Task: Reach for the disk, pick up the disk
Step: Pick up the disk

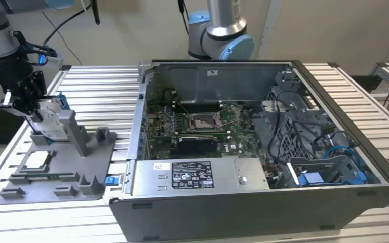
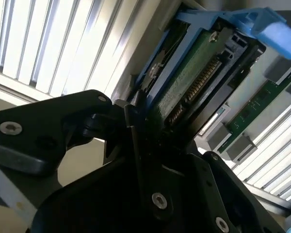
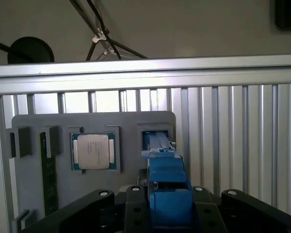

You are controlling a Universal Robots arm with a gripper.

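The disk (image 1: 50, 118) stands on edge in a slot at the far end of the grey fixture tray (image 1: 79, 167), at the exterior view's left. It is a silver-grey drive clipped in a blue plastic frame. My gripper (image 1: 34, 111) reaches down beside it, and its black fingers (image 2: 131, 121) press against the frame's sides, shut on the disk. The second wrist view shows the disk's green circuit-board face (image 2: 184, 82) and its connector running away from the jaws. In the first wrist view the blue frame (image 3: 167, 194) sits between the two jaws above its slot (image 3: 157, 138).
A small square silver chip (image 3: 93, 151) and a memory stick (image 3: 48, 174) lie in other pockets of the tray. An open computer case (image 1: 248, 152) stands to the exterior view's right on the slatted metal table (image 1: 100, 86). A second arm's base (image 1: 222, 35) rises behind the case.
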